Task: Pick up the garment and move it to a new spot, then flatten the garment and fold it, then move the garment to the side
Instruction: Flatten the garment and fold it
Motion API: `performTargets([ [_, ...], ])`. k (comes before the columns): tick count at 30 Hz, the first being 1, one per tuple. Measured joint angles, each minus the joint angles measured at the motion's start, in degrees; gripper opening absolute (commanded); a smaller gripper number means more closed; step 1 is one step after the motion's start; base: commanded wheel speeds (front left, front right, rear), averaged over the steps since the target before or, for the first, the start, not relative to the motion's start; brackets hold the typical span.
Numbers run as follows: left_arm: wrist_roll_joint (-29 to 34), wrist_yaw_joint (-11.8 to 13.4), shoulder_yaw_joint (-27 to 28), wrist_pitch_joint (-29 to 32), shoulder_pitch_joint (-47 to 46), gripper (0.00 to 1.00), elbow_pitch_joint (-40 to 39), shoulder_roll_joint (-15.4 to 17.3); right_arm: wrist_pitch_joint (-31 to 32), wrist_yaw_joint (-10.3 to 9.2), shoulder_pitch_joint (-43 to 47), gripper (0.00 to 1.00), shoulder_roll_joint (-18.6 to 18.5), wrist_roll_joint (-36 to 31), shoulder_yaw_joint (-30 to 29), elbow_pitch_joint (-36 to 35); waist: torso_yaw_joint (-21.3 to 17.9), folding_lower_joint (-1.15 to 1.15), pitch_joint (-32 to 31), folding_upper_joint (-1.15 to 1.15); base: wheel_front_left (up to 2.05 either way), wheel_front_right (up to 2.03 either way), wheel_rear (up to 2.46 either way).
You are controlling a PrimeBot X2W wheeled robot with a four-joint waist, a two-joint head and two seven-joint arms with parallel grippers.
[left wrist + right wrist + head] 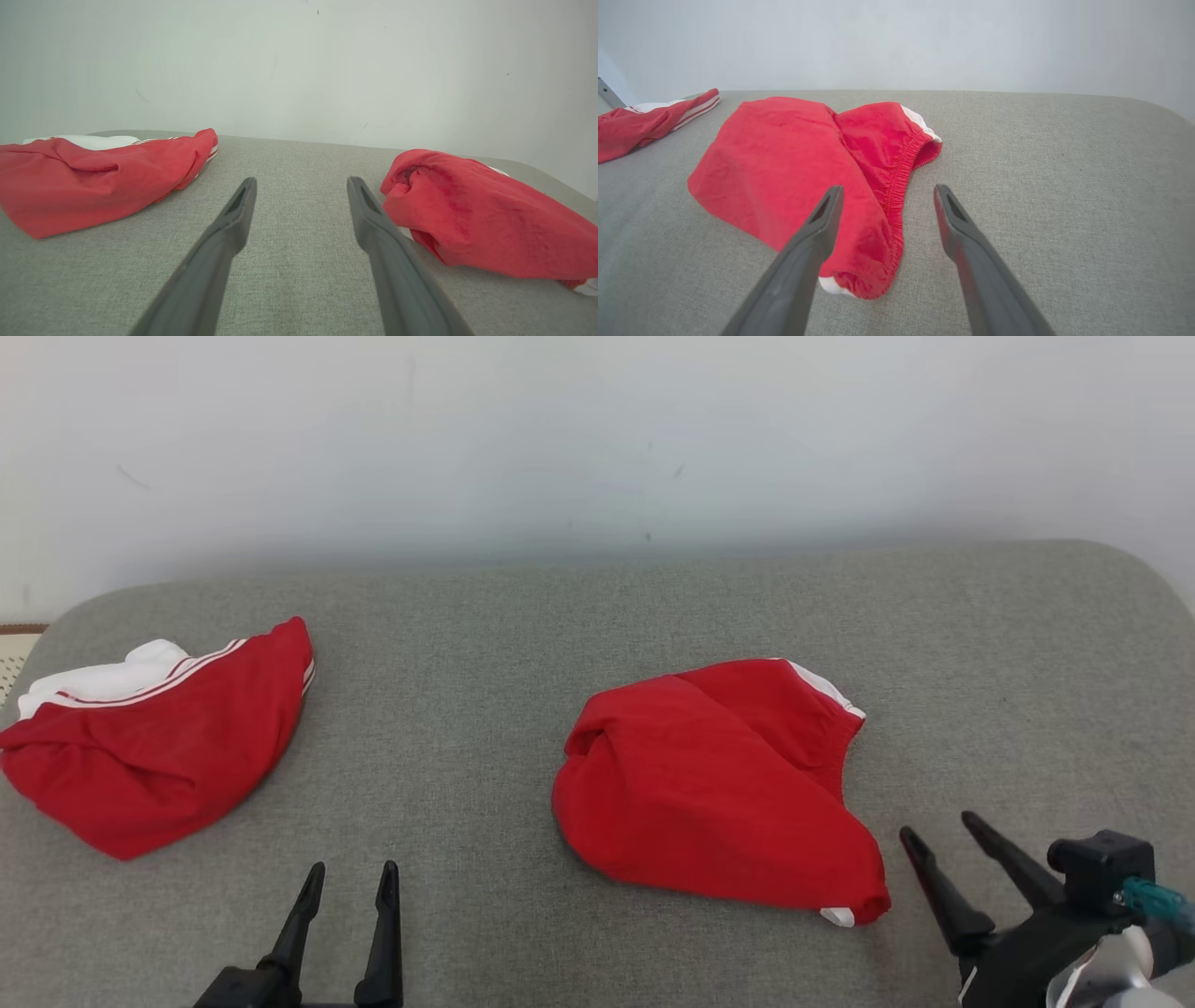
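Note:
A crumpled red garment (709, 784) with white trim and an elastic waistband lies at the middle of the grey padded surface (467, 644). My right gripper (936, 825) is open just right of its near corner, holding nothing. In the right wrist view the open right gripper (888, 189) hovers over the garment's (784, 168) waistband edge, not touching it. My left gripper (353, 868) is open and empty near the front edge, left of the garment. The left wrist view has the left gripper (301, 182) pointing at bare surface, with the garment (481, 219) to its right.
A second red garment (159, 747) with white stripes and a white lining lies bunched at the far left; it also appears in the left wrist view (93, 182) and the right wrist view (635, 126). A pale wall (597, 448) stands behind the surface.

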Motion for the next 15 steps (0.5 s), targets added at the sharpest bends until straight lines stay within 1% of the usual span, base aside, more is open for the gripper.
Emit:
performTargets([
  [3, 0.3, -0.3, 0.1, 0.0, 0.0, 1.0, 0.0, 0.0, -1.2, 0.0, -2.2, 1.0, 1.7, -1.8, -1.5, 2.9, 0.3, 0.0, 0.1, 0.0, 0.0, 0.0, 0.0],
  [6, 0.8, -0.4, 0.2, 0.0, -0.1, 1.0, 0.0, 0.0, -1.3, 0.0, -5.1, 1.0, 3.0, -3.9, -2.0, 7.2, 0.7, 0.0, 0.3, 0.0, 0.0, 0.0, 0.0],
  [10, 1.1, -0.5, 0.2, 0.0, -0.3, 1.0, 0.0, 0.0, -2.4, 0.0, -10.3, 1.0, 5.0, -5.9, -2.2, 13.8, 1.3, 0.0, 0.8, 0.0, 0.0, 0.0, 0.0],
  [15, 1.2, -0.7, 0.0, 0.0, -1.1, 1.0, 0.1, 0.0, -4.0, 0.0, -16.4, 1.0, 7.4, -6.4, -1.8, 23.2, 2.5, 0.0, 1.7, 0.0, 0.0, 0.0, 0.0],
])
